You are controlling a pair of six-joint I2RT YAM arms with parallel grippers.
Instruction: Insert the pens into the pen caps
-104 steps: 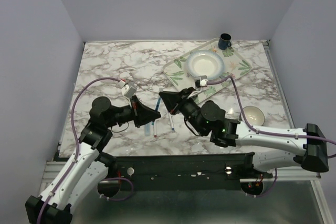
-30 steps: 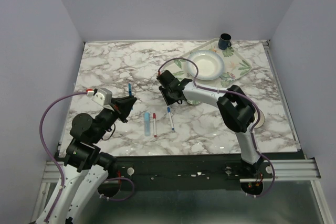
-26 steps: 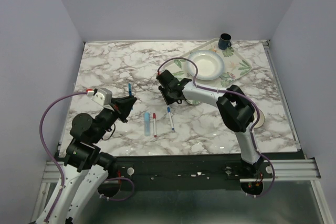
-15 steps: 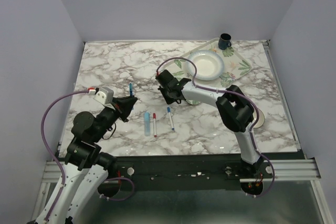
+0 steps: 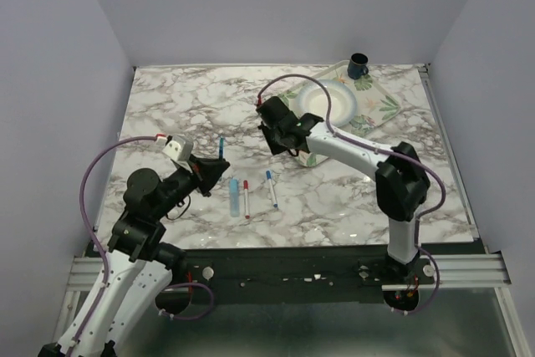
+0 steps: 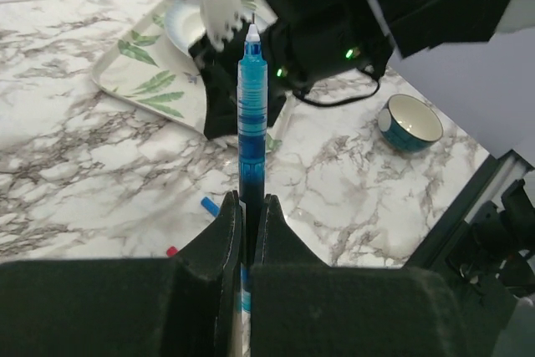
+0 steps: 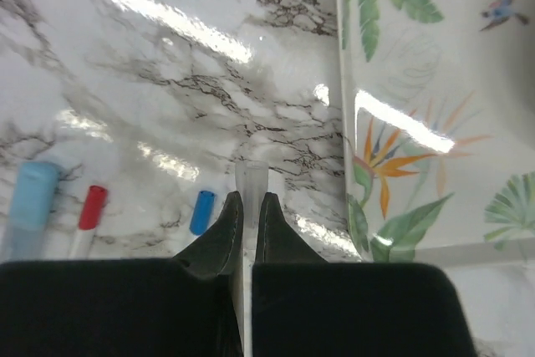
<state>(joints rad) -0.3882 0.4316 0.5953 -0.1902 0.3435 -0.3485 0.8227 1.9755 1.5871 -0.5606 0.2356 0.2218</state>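
My left gripper is shut on a blue pen and holds it upright above the table, white tip up; the left wrist view shows the pen rising from between my fingers. My right gripper is shut on a small pale translucent cap, which sticks out past the fingertips above the marble. Three pens lie between the grippers: a thick light blue one, a red-ended one and a blue-ended one. Their ends show in the right wrist view.
A leaf-patterned tray at the back right holds a white plate. A dark blue mug stands at its far corner. A small bowl sits at the right, behind my right arm in the top view.
My left gripper has moved left and away from the centre with the blue pen. My right gripper has come down and shifted a little back and right, its arm swinging outward.
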